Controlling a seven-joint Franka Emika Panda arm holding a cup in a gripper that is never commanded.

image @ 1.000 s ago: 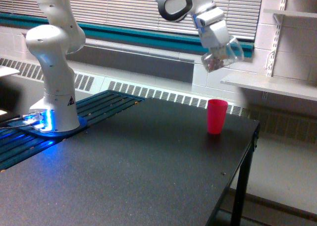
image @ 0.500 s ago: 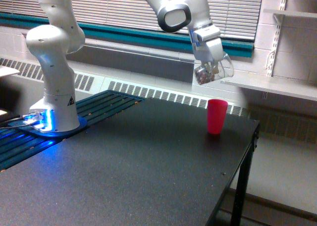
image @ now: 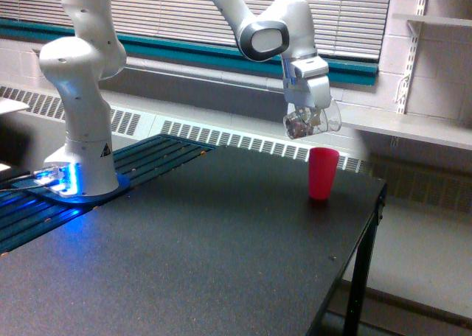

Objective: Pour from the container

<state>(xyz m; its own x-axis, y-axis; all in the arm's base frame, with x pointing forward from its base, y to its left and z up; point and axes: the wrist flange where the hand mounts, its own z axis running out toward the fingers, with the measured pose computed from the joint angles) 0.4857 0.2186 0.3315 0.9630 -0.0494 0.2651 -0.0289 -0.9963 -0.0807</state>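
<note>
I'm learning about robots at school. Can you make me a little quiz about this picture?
1. True or false: the pink cup stands upright on the table.
2. What does the pincer hold? A) spoon B) clear cup C) bottle
3. Fill in: the clear cup hangs ____ the pink cup, toward the exterior view's left.

Key: 1 true; 2 B; 3 above.

one raised view across table (image: pixel 221 262), mid-distance.
</note>
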